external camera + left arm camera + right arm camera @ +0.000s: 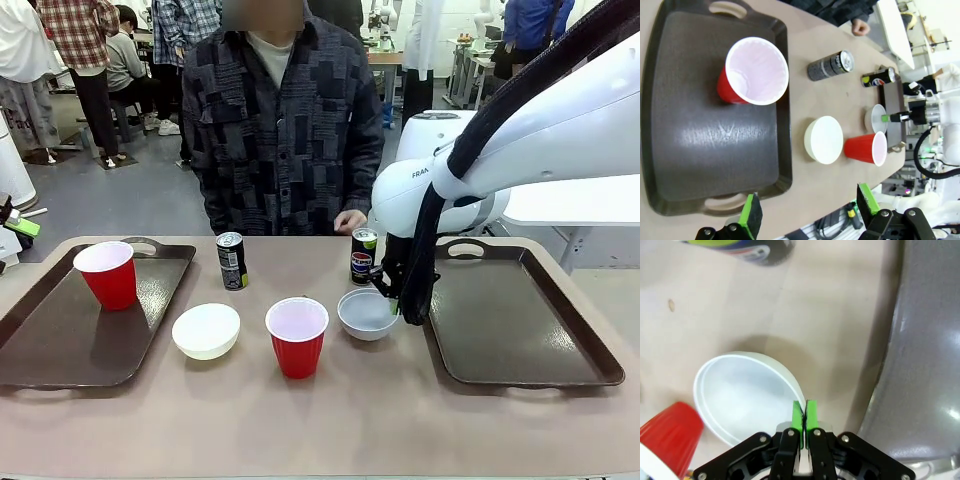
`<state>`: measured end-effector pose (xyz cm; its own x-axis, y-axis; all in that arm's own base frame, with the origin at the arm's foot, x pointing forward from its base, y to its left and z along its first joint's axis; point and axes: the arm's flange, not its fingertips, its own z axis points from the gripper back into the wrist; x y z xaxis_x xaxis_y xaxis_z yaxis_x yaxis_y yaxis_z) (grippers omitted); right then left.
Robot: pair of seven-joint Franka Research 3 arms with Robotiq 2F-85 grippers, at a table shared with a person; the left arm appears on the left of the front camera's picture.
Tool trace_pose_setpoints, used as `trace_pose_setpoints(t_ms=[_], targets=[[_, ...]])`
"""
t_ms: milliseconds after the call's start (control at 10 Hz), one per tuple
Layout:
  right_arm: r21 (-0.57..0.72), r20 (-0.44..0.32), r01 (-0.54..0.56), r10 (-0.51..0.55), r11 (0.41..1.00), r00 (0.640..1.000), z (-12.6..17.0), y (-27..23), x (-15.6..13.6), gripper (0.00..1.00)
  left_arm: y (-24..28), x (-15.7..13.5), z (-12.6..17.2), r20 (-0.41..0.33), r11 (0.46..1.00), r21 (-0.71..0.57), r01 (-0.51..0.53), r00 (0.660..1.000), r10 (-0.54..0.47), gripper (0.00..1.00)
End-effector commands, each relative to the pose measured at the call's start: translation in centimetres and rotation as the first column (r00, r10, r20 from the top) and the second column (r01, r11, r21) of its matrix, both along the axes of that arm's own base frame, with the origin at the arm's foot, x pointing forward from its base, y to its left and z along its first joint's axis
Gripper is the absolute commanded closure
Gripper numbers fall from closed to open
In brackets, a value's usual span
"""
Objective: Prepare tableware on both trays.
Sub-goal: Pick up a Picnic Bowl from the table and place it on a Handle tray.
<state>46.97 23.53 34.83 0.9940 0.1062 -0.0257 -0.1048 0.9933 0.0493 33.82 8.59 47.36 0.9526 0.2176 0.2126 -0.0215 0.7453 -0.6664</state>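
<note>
My right gripper (397, 304) is shut on the right rim of a small white bowl (365, 313), just left of the right tray (520, 350). In the right wrist view the green pads (804, 416) pinch the bowl's (742, 390) thin edge. The right tray holds nothing. A red cup (106, 274) stands on the left tray (60, 350). On the table between the trays are the other white bowl (206, 330), a second red cup (297, 335) and two dark cans (232, 260) (363, 255). My left gripper (807, 207) hangs open high above the left tray's (670, 150) near edge.
A person stands at the far side, one hand (350, 220) resting on the table edge behind the right can. The right arm's cable (420, 270) hangs beside the held bowl. Bare tabletop (320, 420) runs along the front.
</note>
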Motion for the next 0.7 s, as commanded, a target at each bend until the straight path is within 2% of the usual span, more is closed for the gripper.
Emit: trace_pose_setpoints(t_ms=[0,300,400,600], targets=[[0.006,-0.029,0.029,-0.029,1.000,0.999,2.4,-0.7,0.6,1.00,0.0,0.0,0.0,-0.004,1.000,-0.013,-0.013,1.000,0.013,0.00],[0.067,0.000,0.070,-0.070,0.995,0.998,8.9,-3.4,0.3,1.00,0.0,0.0,0.0,-0.004,1.000,-0.013,-0.013,1.000,0.013,0.00],[0.072,0.007,0.102,-0.102,0.992,0.995,10.3,-4.9,0.4,1.00,0.0,0.0,0.0,-0.004,1.000,-0.013,-0.013,1.000,0.013,0.00],[0.041,-0.053,0.111,-0.109,0.993,0.993,11.2,-9.4,0.8,1.00,0.0,0.0,0.0,-0.004,1.000,-0.013,-0.013,1.000,0.013,0.00]])
